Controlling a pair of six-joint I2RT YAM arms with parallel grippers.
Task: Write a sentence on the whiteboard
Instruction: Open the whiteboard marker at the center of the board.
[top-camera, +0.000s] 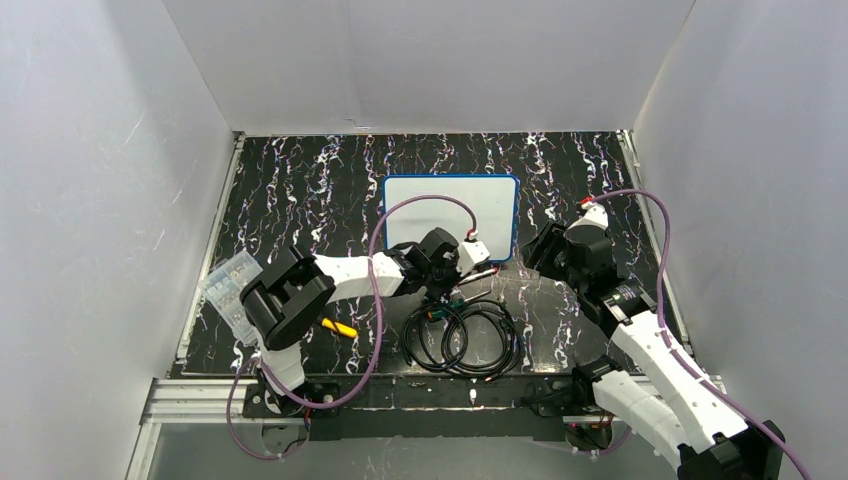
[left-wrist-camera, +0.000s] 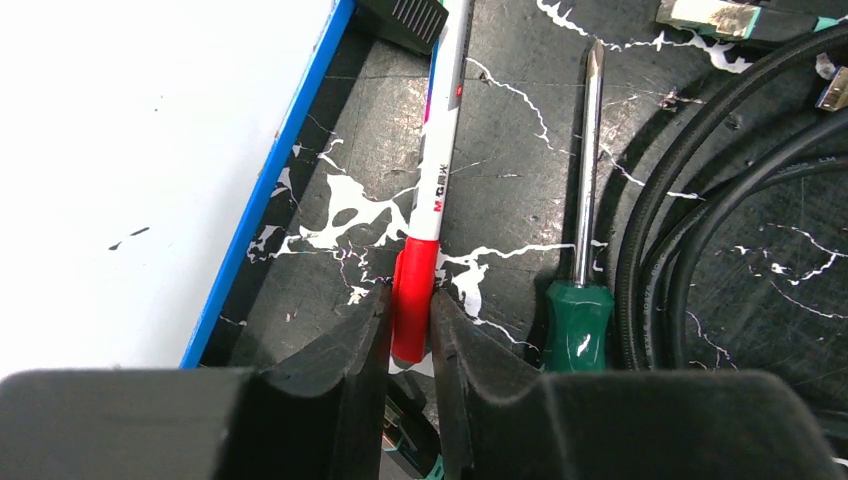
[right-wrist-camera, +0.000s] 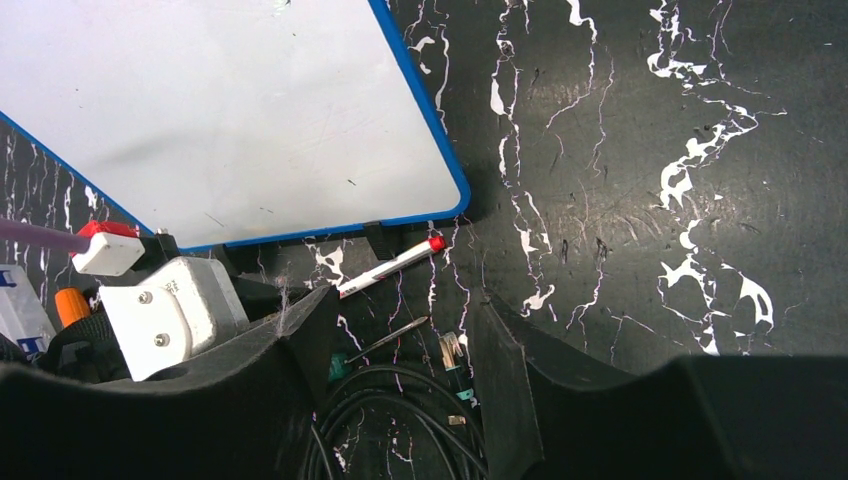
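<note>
White whiteboard, blue-framed, faint dark specks; near edge partly behind the left arm. Left gripper pinches the marker by its red cap; right gripper fingers spread.

I read bare tabletop at upper left and upper right, either side of the whiteboard. At lower centre, coiled cables and a screwdriver crowd the strip beside the marker.

- I see a robot lab cell: plain white panels box in a black marbled table.
- An aluminium rail fronts it; cables and a screwdriver lie loose.
</note>
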